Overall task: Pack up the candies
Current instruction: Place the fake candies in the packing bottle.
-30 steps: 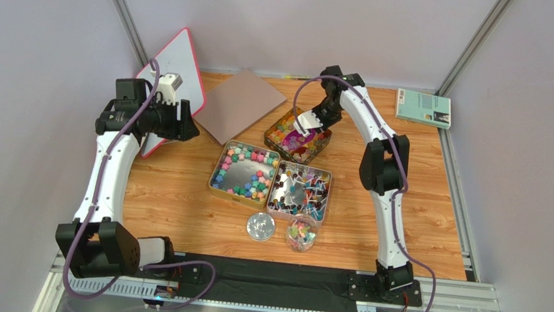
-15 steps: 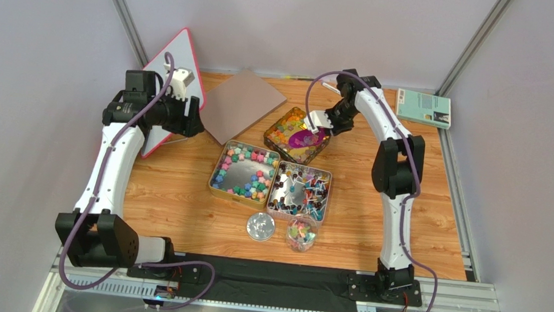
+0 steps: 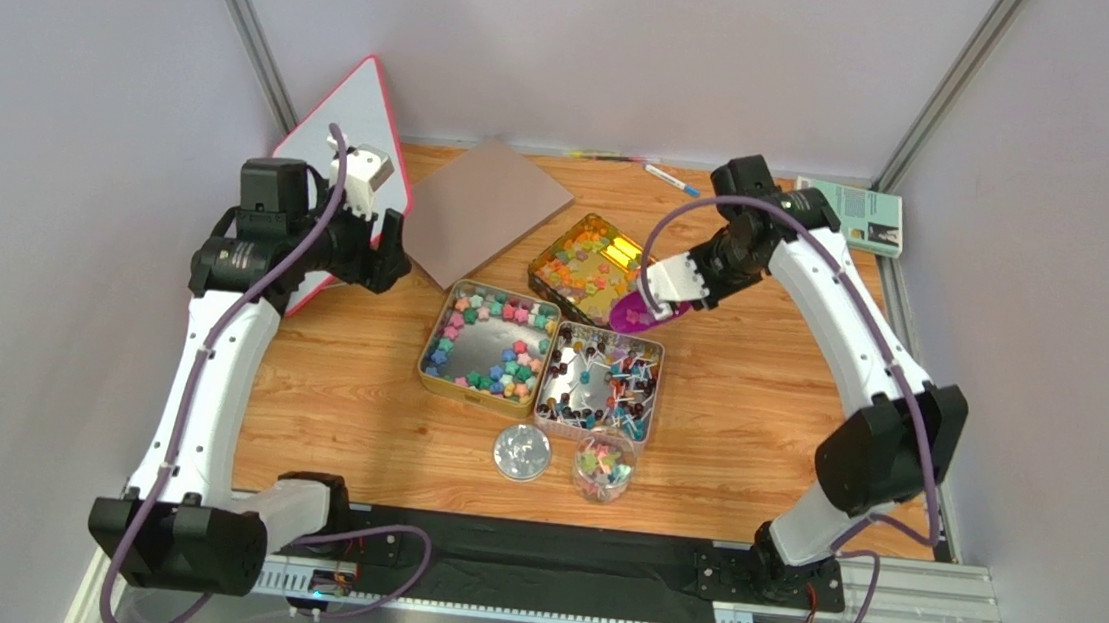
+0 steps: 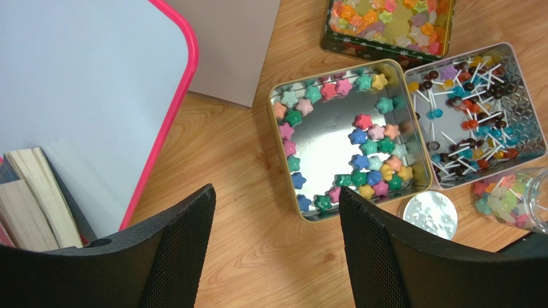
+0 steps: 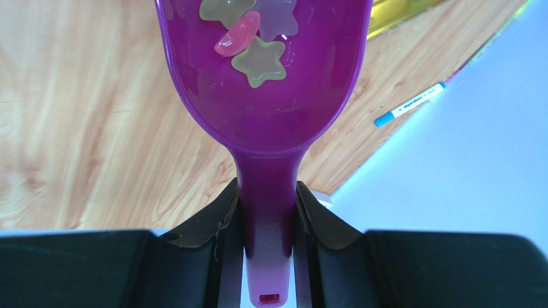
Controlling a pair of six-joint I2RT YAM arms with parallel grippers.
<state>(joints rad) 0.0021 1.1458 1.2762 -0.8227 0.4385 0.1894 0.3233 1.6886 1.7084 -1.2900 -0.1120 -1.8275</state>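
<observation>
Candies fill three open tins: pastel stars in the left tin (image 3: 490, 339) (image 4: 328, 141), lollipops in the right tin (image 3: 603, 381) (image 4: 521, 122), glossy orange-yellow pieces in the back tin (image 3: 588, 262) (image 4: 373, 52). My right gripper (image 3: 664, 284) (image 5: 267, 196) is shut on the handle of the purple scoop (image 3: 633, 313) (image 5: 267, 96). The scoop carries a few pale star candies (image 5: 257, 61) and hangs just right of the back tin. A small glass jar (image 3: 603, 468) (image 4: 514, 199) holds mixed candies, its lid (image 3: 521, 453) (image 4: 431, 215) beside it. My left gripper (image 3: 377, 259) (image 4: 276, 192) hangs open and empty, high at the left.
A pink-rimmed whiteboard (image 3: 358, 129) leans at the back left, with book edges (image 4: 32, 199) below it in the left wrist view. A brown board (image 3: 482, 212) lies behind the tins. A teal book (image 3: 848, 214) and a blue marker (image 3: 670, 179) (image 5: 408, 104) lie at the back right.
The right arm swung right and lifted the scoop out of the back tin with candies in it. The left arm shifted slightly by the whiteboard, its jaws widening a little.
</observation>
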